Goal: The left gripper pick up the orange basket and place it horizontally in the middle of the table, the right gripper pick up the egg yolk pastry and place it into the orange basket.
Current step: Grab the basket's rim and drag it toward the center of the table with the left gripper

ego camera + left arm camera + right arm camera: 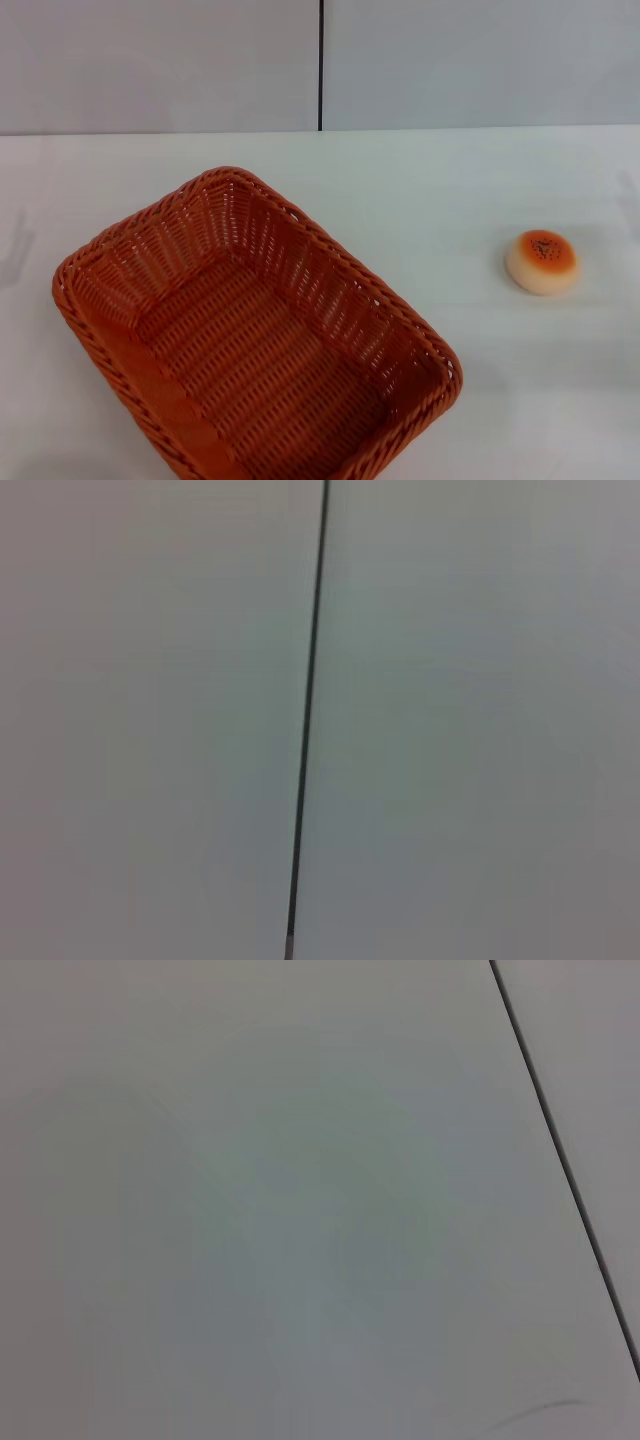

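Observation:
The orange basket (250,335) lies on the white table (420,190) at the near left in the head view, turned diagonally, with nothing inside it. Its near end runs past the lower edge of that view. The egg yolk pastry (542,261) sits alone on the table at the right, well apart from the basket. Neither gripper shows in any view. Both wrist views show only a pale grey wall with a dark seam.
A grey wall panel with a vertical dark seam (320,65) stands behind the table's far edge. Faint shadows fall on the table at the far left (15,250) and far right edge (630,200).

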